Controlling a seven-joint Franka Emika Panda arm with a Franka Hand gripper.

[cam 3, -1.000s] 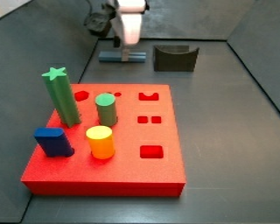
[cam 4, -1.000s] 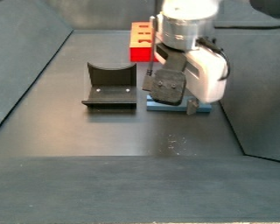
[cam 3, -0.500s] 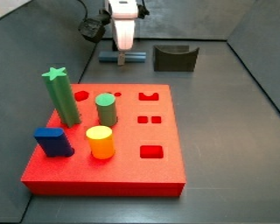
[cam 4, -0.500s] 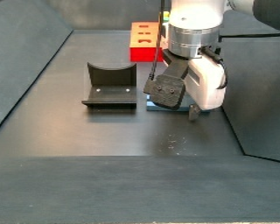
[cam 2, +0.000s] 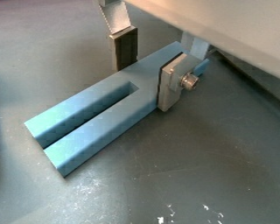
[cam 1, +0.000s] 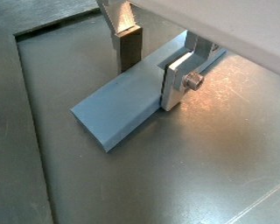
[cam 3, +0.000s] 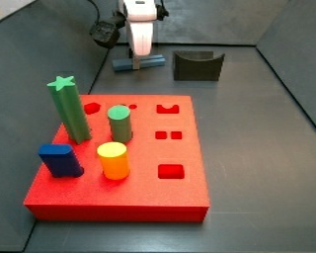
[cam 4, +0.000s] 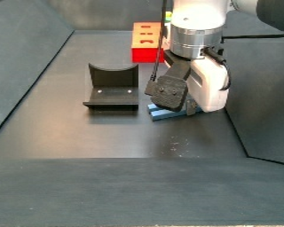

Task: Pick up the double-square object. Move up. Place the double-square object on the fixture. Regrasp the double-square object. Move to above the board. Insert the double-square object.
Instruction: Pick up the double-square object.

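Observation:
The double-square object (cam 1: 116,112) is a slate-blue flat bar with a slot between its two prongs (cam 2: 84,127). My gripper (cam 1: 150,79) straddles it near its solid end. Both wrist views show the near silver finger (cam 2: 170,83) flat against one side and the far dark pad (cam 2: 125,52) at the other edge. In both side views the gripper (cam 3: 139,54) (cam 4: 176,97) stands upright over the bar (cam 3: 150,63) (cam 4: 165,113), which sits low by the floor. The dark fixture (cam 3: 197,65) (cam 4: 113,87) stands beside it. The red board (cam 3: 134,193) (cam 4: 142,43) lies apart.
On the board stand a green star peg (cam 3: 71,109), a green cylinder (cam 3: 119,124), a yellow cylinder (cam 3: 114,160) and a short dark-blue block (cam 3: 59,160). Sloped grey walls ring the floor.
The gripper has sunk a little over the last second while staying over the bar. The bar now looks slightly tilted in a side view.

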